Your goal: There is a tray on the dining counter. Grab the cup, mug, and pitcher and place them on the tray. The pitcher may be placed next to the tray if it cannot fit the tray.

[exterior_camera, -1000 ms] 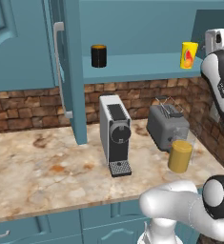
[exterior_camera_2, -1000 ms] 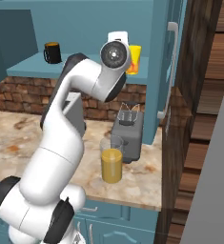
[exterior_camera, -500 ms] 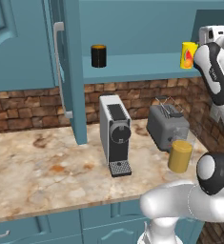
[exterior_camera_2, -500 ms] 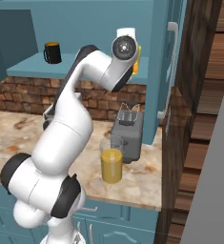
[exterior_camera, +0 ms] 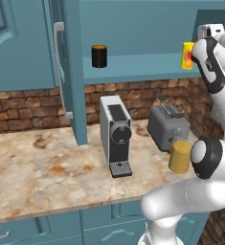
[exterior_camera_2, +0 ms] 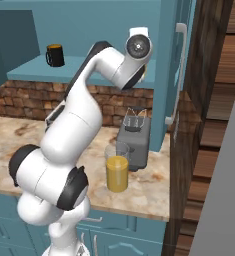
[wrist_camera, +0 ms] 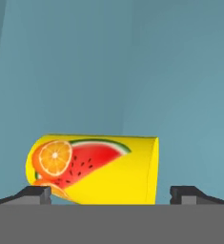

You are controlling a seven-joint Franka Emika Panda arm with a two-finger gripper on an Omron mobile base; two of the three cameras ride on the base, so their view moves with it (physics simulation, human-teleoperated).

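**Op A:** Where is the cup (wrist_camera: 96,169) right now?

**Op B:** I see it on the teal cabinet shelf (exterior_camera: 147,72), at the shelf's right end in the left base view. In my hand view it lies sideways across the frame, because the hand is rolled; its orange-slice and watermelon print faces me.

**Op A:** And the gripper (wrist_camera: 111,194)?

**Op B:** Its jaws stand wide apart, one tip on each side of the cup, and I can't make out any contact. The hand is raised to shelf height, right at the cup.

**Op A:** The other vessels?

**Op B:** The mug (exterior_camera: 99,56) sits well to the left on the same shelf. The pitcher (exterior_camera_2: 117,168) stands below on the marbled worktop (exterior_camera: 42,172), just in front of the grey toaster (exterior_camera: 167,126). A coffee machine (exterior_camera: 116,135) stands left of the toaster, beside the open cabinet door (exterior_camera: 69,72).
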